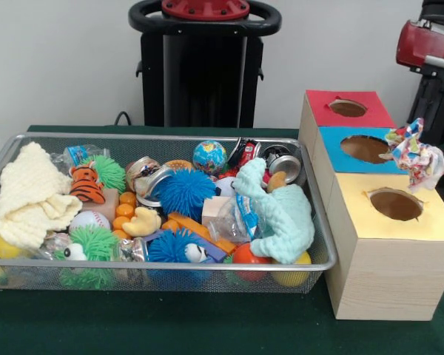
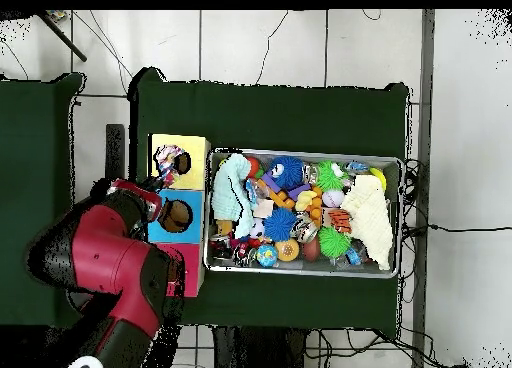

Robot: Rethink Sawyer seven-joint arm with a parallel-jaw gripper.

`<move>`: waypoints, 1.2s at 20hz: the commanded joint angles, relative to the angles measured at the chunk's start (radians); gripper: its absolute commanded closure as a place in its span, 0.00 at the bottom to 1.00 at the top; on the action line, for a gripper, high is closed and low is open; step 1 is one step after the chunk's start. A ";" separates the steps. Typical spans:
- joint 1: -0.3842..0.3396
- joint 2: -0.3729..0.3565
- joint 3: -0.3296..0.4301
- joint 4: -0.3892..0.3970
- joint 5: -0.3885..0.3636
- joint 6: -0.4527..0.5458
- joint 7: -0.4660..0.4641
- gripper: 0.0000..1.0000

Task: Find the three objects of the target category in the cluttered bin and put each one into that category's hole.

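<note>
Seemingly pinched, though I cannot tell, the printed white cloth [image 1: 416, 154] hangs over the boxes, fingers hidden.

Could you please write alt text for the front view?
A printed white cloth hangs above the yellow-topped box, near its hole. The wire bin holds toy clutter, a mint-green cloth and a pale-yellow cloth.

My arm [image 2: 110, 269]: fat rounded links in glossy dark red with black joint sections; a small white round mark sits on the black part at the lower left of the overhead view. My pedestal [image 1: 205, 63]: black upright column topped by a black ring handle around a red cap, at 12 o'clock in the front view.
</note>
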State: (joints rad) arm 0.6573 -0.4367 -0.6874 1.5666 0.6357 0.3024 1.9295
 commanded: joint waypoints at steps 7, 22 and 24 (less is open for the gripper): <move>-0.048 0.074 0.096 -0.037 0.033 0.068 0.302 1.00; -0.030 0.112 0.057 -0.045 0.045 0.069 0.335 1.00; -0.030 0.118 0.061 -0.042 0.048 0.068 0.339 1.00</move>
State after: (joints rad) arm 0.6566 -0.3737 -0.6978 1.5580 0.6392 0.3024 1.9714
